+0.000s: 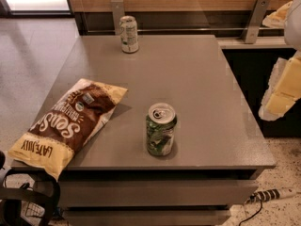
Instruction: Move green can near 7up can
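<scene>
The green can (161, 129), dark green and mottled with a silver top and pull tab, stands upright near the front edge of the grey table (188, 74). The 7up can (129, 34), pale whitish with green markings, stands upright at the table's back edge, left of centre. My gripper (276, 60) is at the right edge of the view, raised beyond the table's right side, well apart from both cans. Its two yellowish fingers (282, 91) stand wide apart with nothing between them.
A brown and yellow chip bag (68, 124) lies flat at the front left of the table. A wooden wall panel with metal brackets (256, 20) runs behind the table. A power strip (273, 194) lies on the floor at the lower right.
</scene>
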Robot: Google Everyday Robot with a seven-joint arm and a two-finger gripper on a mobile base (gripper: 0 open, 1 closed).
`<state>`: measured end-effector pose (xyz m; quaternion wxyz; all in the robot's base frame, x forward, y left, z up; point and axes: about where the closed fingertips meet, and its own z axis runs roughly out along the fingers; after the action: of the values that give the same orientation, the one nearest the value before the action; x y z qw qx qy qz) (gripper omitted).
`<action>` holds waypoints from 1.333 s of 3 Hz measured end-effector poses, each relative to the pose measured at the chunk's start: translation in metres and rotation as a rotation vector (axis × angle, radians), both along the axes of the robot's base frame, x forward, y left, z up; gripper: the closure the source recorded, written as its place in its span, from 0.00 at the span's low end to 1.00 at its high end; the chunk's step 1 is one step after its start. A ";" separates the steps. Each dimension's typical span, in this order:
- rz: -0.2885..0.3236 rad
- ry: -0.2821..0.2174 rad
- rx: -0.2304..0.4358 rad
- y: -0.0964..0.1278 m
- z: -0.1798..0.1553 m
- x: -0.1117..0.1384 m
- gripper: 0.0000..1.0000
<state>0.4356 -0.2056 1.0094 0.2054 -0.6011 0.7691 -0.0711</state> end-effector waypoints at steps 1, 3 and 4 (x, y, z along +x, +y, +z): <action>0.000 0.000 0.000 0.000 0.000 0.000 0.00; 0.112 0.004 0.274 0.010 -0.071 0.008 0.00; 0.232 0.024 0.481 0.034 -0.107 0.004 0.00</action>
<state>0.4398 -0.1718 0.9025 0.3398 -0.6201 0.6921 0.1449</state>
